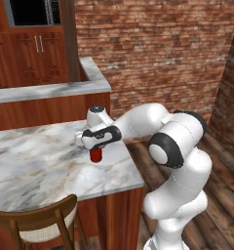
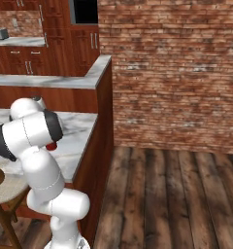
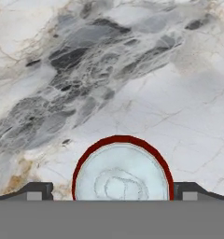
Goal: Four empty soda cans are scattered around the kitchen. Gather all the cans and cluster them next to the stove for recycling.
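Silver-topped red soda can (image 3: 122,175), upright, between tool (image 3: 113,192) tips

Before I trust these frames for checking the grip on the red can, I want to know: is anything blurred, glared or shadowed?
Left base view: red can sharp but mostly covered by the hand. Right base view: only a red sliver behind the arm. Hand view: silver top crisp, evenly lit, no glare; open gripper straddles it.

Two base views from behind the arm, sharing the marble counter (image 1: 41,166); hand camera straight down, close above it.
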Available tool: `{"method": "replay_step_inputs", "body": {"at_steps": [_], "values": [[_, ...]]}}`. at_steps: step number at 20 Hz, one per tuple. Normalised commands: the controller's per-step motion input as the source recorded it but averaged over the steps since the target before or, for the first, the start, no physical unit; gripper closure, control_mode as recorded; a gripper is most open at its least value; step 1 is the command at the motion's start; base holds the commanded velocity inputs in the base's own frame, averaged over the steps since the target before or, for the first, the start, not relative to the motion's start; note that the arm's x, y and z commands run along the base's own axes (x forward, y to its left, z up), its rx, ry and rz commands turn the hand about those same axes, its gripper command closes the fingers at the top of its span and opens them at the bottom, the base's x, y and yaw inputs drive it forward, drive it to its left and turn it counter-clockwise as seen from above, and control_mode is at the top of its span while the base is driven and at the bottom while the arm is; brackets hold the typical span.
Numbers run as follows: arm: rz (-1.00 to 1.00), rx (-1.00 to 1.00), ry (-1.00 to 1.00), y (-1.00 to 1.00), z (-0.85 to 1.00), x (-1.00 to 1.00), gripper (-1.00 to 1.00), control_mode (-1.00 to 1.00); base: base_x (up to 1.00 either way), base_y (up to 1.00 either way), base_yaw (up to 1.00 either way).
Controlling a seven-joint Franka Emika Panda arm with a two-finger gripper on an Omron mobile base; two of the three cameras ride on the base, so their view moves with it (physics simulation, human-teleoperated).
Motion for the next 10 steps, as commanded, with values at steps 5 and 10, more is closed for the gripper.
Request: {"method": "replay_step_inputs", "body": {"at_steps": [5,10], "values": [[-0.01,0.01,0.0,0.01,-0.27,0.0,1.0,-1.0,0.0,0.0,0.0],[0.0,0.02,0.0,0.0,-0.14,0.0,1.0,-1.0,0.0,0.0,0.0]]}}
